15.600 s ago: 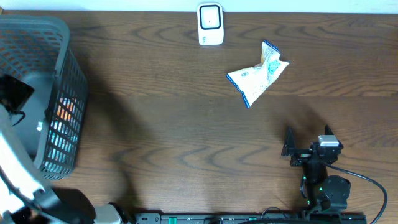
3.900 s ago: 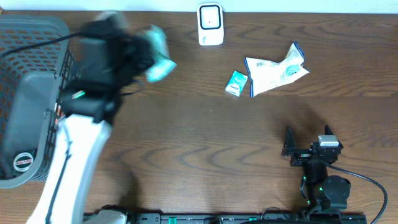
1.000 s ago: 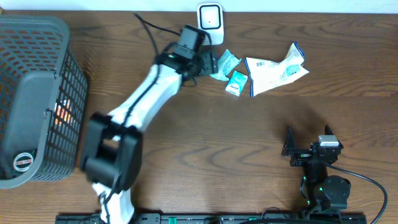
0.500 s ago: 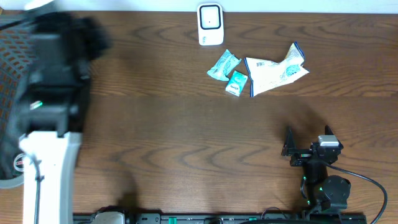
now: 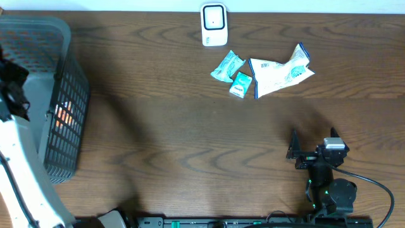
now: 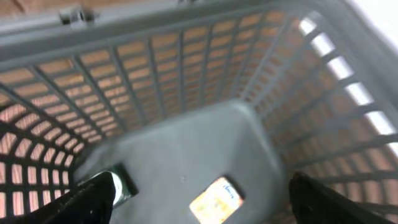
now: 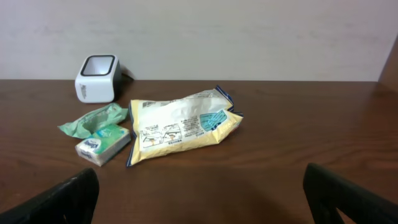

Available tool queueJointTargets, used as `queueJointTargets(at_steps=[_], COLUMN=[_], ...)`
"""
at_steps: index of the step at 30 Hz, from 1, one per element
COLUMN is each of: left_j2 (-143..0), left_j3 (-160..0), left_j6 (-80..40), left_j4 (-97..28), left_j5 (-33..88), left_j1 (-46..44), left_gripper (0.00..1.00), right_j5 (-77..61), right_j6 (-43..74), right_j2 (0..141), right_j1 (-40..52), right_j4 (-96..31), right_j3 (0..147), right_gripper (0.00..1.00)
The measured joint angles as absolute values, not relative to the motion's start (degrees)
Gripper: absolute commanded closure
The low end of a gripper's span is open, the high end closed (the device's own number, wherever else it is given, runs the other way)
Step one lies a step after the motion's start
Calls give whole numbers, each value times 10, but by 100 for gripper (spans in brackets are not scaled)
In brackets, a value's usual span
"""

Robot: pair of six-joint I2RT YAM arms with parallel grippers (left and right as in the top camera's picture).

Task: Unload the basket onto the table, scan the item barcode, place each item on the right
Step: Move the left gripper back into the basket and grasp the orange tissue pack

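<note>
Scanner point(image 5: 214, 25) stood overhead at the far edge of the table point(image 5: 190, 152), with packet point(image 5: 226, 65), box point(image 5: 240, 84) and bag point(image 5: 278, 75) bunched just beside it and open tabletop nearer. Left arm point(image 5: 19, 164) hung over the basket point(image 5: 63, 126) at the left edge. Left wrist: left gripper point(image 6: 208, 194) spread wide, empty, above an orange item point(image 6: 216, 200) on the basket floor, walls close around. Right wrist: right gripper point(image 7: 205, 199) gaped wide, empty, well short of the bag.

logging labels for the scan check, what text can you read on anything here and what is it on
No text reads clearly in any view.
Yellow and white plastic snack bag: printed panels, too small to read.
Small teal tissue pack: label blurred.
Orange and white packet in the grey plastic basket: blurred.
White box-shaped barcode scanner: no marking legible.
</note>
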State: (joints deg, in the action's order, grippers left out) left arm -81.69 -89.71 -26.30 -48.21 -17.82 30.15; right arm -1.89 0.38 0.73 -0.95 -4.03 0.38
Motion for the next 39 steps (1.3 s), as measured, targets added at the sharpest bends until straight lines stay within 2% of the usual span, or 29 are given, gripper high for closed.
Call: queueJointTargets(at_steps=[8,14,30,32,34,36,39], left_j2=[-919,-1005,-1189,-1193,-1196,-1198,-1202], left_j3=[-897,-897,-896,-898,-898,-898,-898], left_j6=[-164,-82,3,12,19,22,27], left_j4=[-519,-512,-501,-502,-503,-504,-506], left_j5=[-56,46,172,188,199,209,222], left_j1=[371,374,374,374,375,375,375], left_gripper=[12,12,13,26,50,65,78], right_j5=[-19,-19,-19,-19,-19,-19,-19], right_j6=[4,4,4,4,4,4,4], right_j2=[7,7,7,7,7,7,7], right_j1=[-10,-10,-10,-10,-10,-10,-10], right_j4=[-40,-40,-40,-40,-40,-40,-40], right_j3=[4,4,4,4,4,4,4], right_gripper=[1,1,1,1,1,1,1])
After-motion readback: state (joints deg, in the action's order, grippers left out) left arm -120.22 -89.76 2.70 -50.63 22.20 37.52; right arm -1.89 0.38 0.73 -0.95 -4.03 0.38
